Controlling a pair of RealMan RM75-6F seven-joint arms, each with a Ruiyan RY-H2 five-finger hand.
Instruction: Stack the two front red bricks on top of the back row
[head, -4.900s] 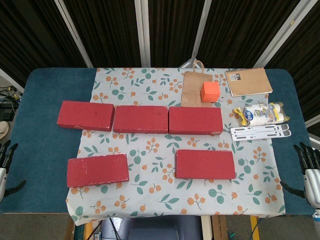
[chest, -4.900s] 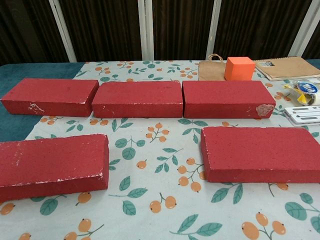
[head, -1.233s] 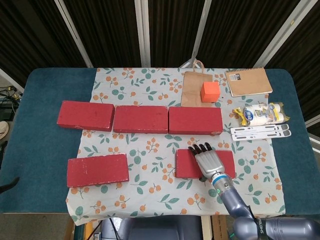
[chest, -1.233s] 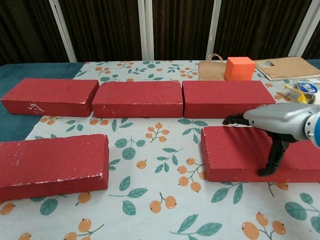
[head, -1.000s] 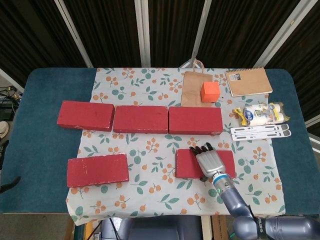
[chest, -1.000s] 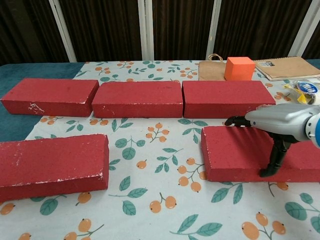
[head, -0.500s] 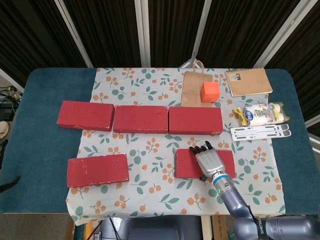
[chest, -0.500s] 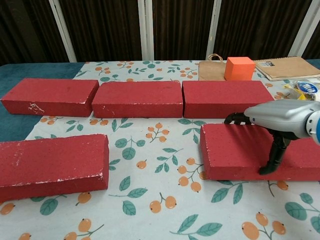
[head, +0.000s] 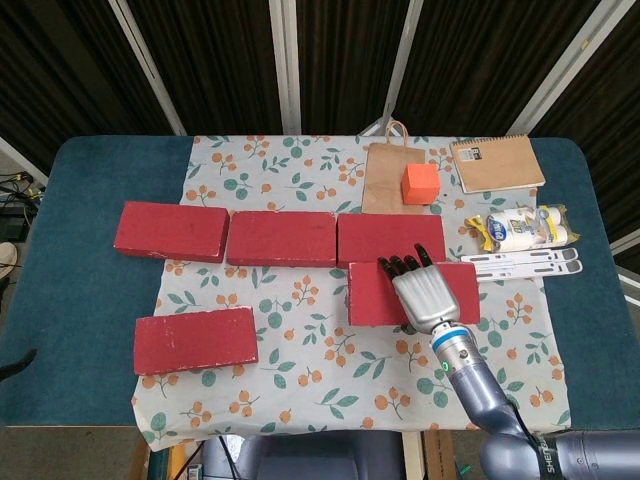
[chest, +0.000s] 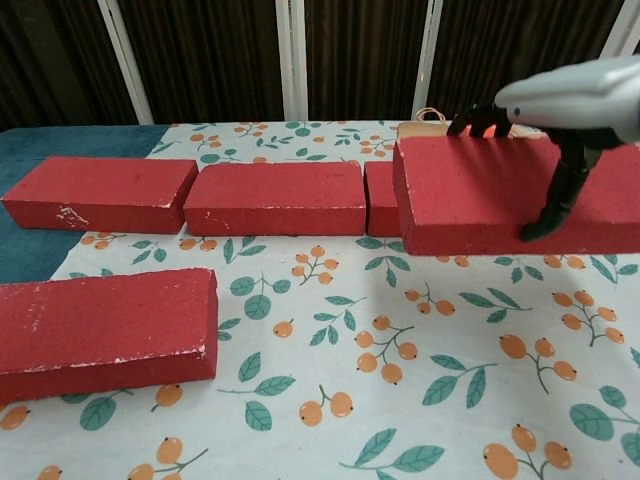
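Observation:
My right hand grips the right front red brick, fingers over its far edge and thumb on the near edge. That brick hangs in the air, just in front of the back row. The back row has three red bricks: left, middle and right, the last partly hidden by the lifted brick. On the cloth at the front left lies the other front brick. Only the head view shows a bit of my left hand, at its left edge.
A floral cloth covers the middle of the blue table. Behind the back row are a paper bag, an orange cube and a spiral notebook; to its right are a wrapped roll pack and white plastic strips.
My right hand has closed on the right front brick and lifted it off the cloth, carrying it up and toward the back row. The other bricks have not moved.

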